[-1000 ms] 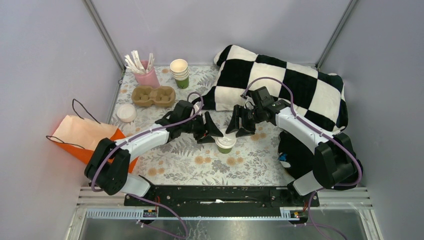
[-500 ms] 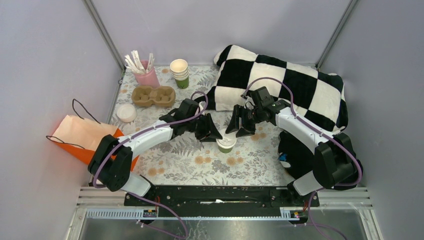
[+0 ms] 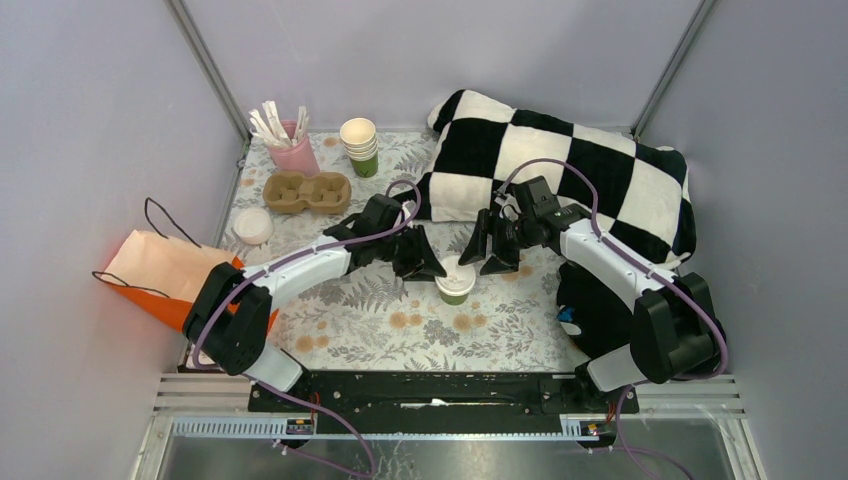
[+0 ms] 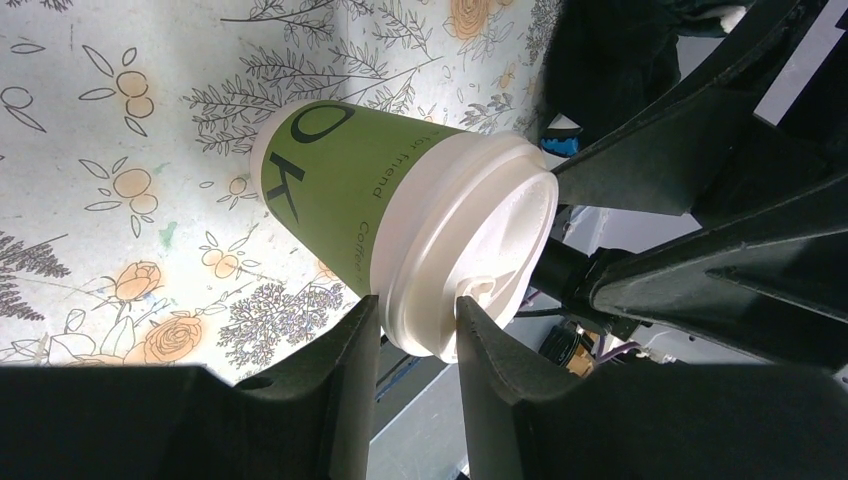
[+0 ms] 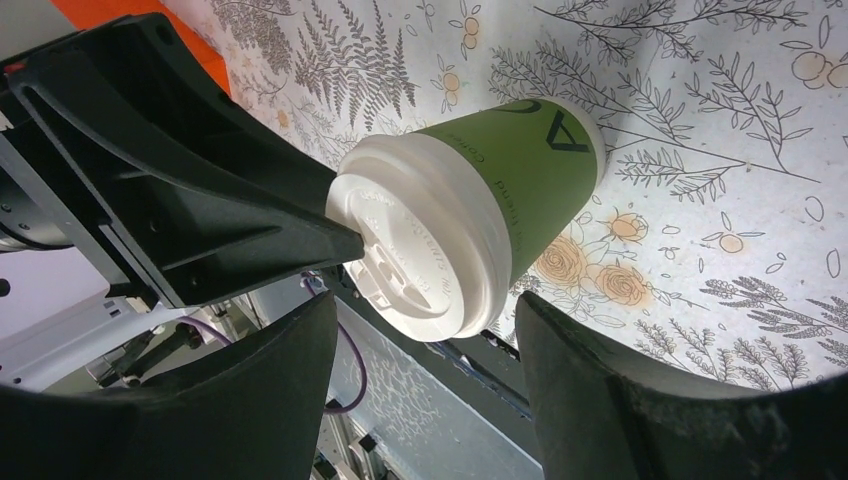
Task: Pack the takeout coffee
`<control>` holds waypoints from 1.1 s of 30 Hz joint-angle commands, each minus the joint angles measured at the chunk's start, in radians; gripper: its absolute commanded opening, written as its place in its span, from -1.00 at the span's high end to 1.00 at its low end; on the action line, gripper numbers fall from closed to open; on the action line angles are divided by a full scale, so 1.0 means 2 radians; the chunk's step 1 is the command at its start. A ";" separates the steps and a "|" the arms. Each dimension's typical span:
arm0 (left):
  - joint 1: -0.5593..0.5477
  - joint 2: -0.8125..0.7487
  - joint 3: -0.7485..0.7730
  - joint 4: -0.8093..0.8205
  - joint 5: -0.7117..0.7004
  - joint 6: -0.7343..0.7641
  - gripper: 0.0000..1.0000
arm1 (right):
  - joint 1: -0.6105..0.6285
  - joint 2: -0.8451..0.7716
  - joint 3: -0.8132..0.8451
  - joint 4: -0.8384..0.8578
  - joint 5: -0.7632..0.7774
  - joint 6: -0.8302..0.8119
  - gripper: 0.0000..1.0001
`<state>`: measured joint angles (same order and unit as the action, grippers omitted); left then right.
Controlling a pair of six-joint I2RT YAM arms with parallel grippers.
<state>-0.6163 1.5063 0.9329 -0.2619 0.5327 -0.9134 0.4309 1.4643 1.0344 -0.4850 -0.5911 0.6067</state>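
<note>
The takeout coffee, a green paper cup with a white lid, stands upright on the floral cloth at mid-table. My left gripper reaches it from the left. In the left wrist view the left gripper pinches the lid's edge, one fingertip under the rim and the other on the lid's top by the sip hole. My right gripper hovers just right of the cup. In the right wrist view the right gripper is open, and its fingers straddle the takeout coffee with gaps on both sides.
An orange paper bag lies open at the left edge. At the back left are a cardboard cup carrier, a loose white lid, a stack of lidless cups and a pink holder of sticks. A checkered cushion fills the back right.
My left gripper has narrowed onto the edge of the cup's lid. My right gripper has drawn back a little to the right and opened slightly wider.
</note>
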 commanded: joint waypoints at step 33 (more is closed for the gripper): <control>-0.002 0.027 0.012 -0.017 -0.006 0.039 0.22 | -0.052 0.073 -0.111 0.156 -0.101 0.039 -0.27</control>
<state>-0.6170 1.5398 0.9573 -0.2684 0.5529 -0.8783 0.3424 1.5379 0.8436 -0.2115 -0.7807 0.6659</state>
